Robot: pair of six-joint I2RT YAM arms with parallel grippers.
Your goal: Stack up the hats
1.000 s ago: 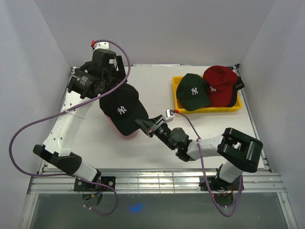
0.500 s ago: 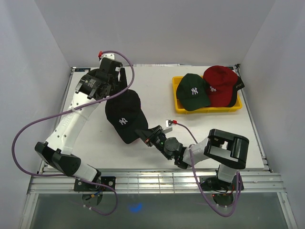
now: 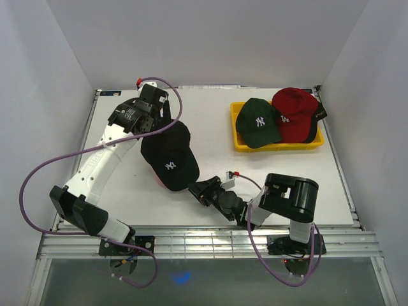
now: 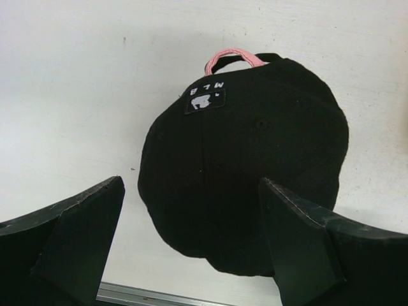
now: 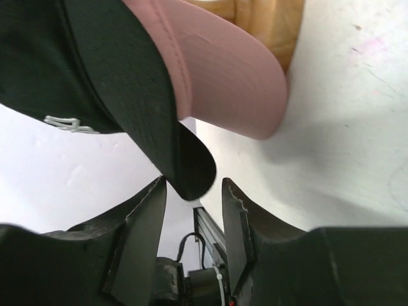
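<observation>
Black cap [image 5: 95, 76] brim inside right hand [image 5: 191, 191]

Overhead view looks down; both wrist views closely share the black cap [image 3: 169, 156]

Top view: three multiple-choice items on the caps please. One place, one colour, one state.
1. Where is the green cap?
A) in the yellow tray
B) on the bare table
C) off the table

2. What colour is the cap under the black cap?
A) red
B) pink
C) white

3. The left gripper is:
A) shut on a brim
B) open over the black cap
C) out of view

Answers:
1 A, it sits in the tray beside the red cap.
2 B, the pink cap shows beneath it.
3 B, its jaws stand wide apart above the cap.
</observation>
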